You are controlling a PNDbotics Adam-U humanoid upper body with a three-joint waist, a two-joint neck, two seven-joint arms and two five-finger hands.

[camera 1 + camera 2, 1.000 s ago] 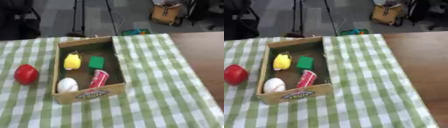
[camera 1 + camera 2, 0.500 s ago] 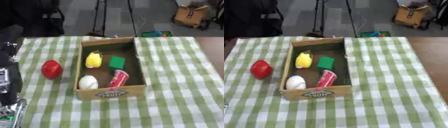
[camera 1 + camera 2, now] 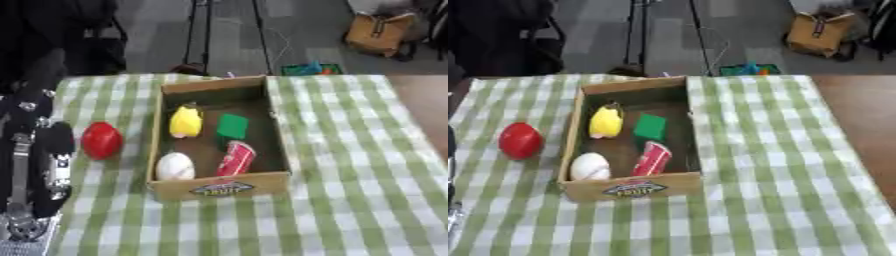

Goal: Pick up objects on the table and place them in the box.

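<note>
Left hand point(image 3: 35, 165) at left edge, cut off, fingers indiscernible; red object point(image 3: 520, 140) outside box point(image 3: 632, 187).

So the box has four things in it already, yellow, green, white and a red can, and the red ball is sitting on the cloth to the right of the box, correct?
Not quite. The red ball lies on the checked cloth to the left of the box, not the right; the right eye view shows this clearly. The rest holds: the yellow thing, the green block, the white ball and the red can are inside.
</note>
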